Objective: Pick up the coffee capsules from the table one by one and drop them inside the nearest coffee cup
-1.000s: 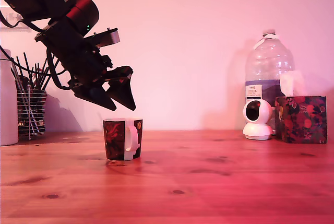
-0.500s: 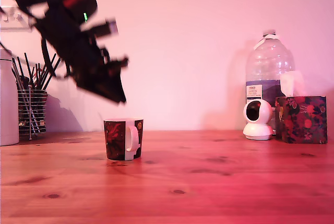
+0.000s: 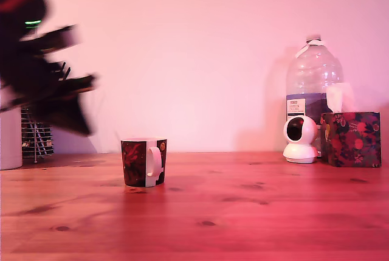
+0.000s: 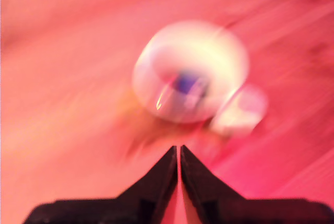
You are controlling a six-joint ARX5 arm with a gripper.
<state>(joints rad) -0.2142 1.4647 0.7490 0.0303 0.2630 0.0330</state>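
The coffee cup (image 3: pixel 143 162), dark with a red floral pattern and a white handle, stands on the wooden table (image 3: pixel 243 212) left of centre in the exterior view. My gripper (image 3: pixel 84 128) is a motion-blurred dark shape in the air to the exterior view's left of the cup, well above the tabletop. In the wrist view the cup's pale rim (image 4: pixel 154 57) is seen from above, with a blurred bluish object (image 4: pixel 187 83) inside that may be a coffee capsule. The gripper (image 4: pixel 178 149) has its black fingers (image 4: pixel 162 174) closed to a thin slit, holding nothing. No capsule shows on the table.
A white cylindrical container (image 3: pixel 8 142) and a wire-mesh holder of black sticks (image 3: pixel 37 134) stand at the exterior view's far left, partly behind the arm. A large water bottle (image 3: pixel 313 84), a small white camera (image 3: pixel 300 139) and a floral tissue box (image 3: pixel 351 138) stand at the right.
The arm has swung from just above the cup towards the exterior view's left, fast enough to blur. The cup has not moved.
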